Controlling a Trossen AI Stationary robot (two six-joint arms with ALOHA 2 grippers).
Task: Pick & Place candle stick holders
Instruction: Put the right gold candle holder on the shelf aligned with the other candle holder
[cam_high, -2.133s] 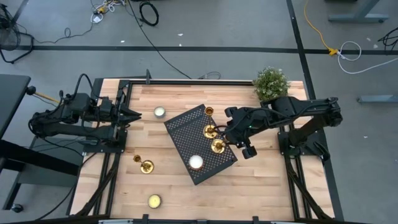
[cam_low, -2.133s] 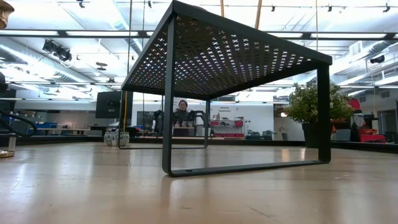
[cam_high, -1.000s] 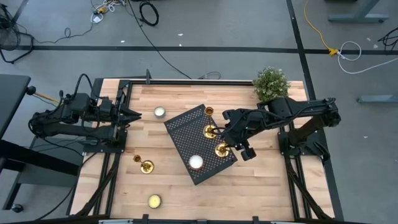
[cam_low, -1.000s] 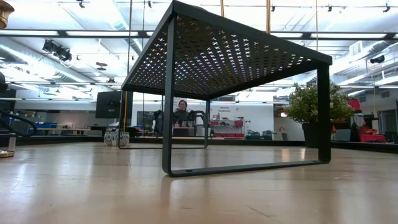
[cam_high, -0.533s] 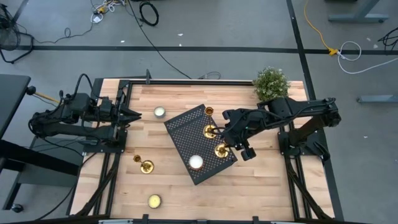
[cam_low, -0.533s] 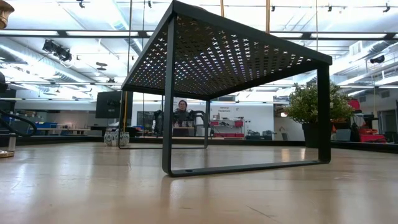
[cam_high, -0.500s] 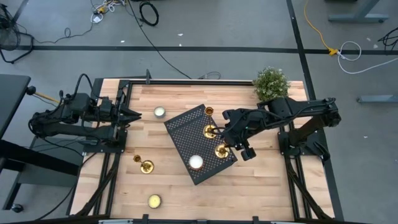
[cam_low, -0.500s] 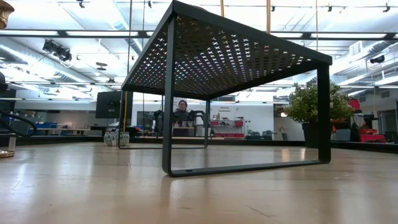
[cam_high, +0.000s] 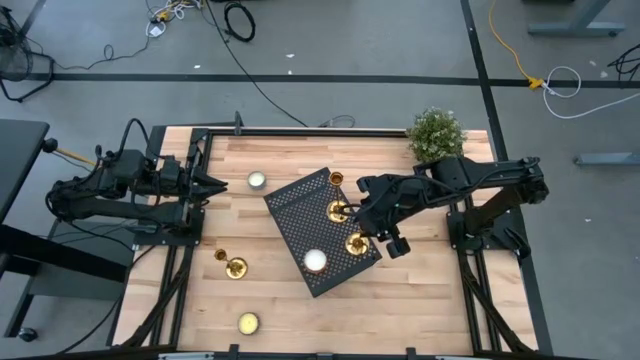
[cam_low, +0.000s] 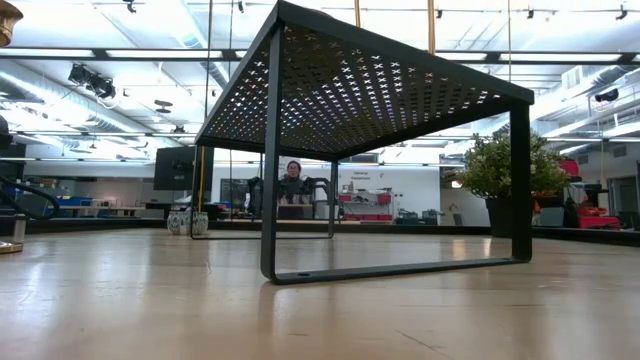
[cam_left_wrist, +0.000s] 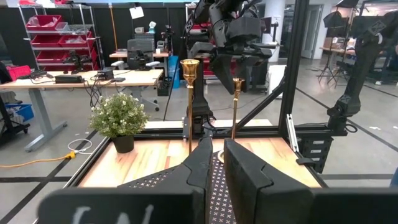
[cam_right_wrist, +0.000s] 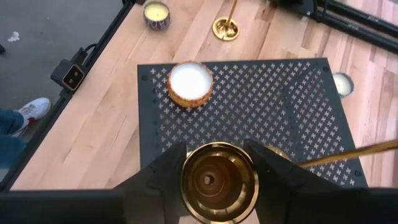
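Brass shows in three spots from above: your right gripper (cam_high: 366, 228) sits over the black perforated stand (cam_high: 300, 215) with its fingers closed on one candle stick holder (cam_high: 355, 241) near the stand's right corner. A second holder (cam_high: 338, 211) stands just beside it on the stand, and a third holder (cam_high: 234, 267) rests on the wooden table (cam_high: 420, 290) well to the left. Your left gripper (cam_high: 213, 183) waits at the table's left edge, slightly open and empty.

Low view gives you the stand's underside (cam_low: 370, 90).

Left wrist view shows two tall holders (cam_left_wrist: 189, 68) upright beneath the other arm.

Right wrist view looks straight down on the gripped holder's cup (cam_right_wrist: 217, 180) between both fingers (cam_right_wrist: 165, 171), with a white candle (cam_right_wrist: 189, 81) on the stand beyond.
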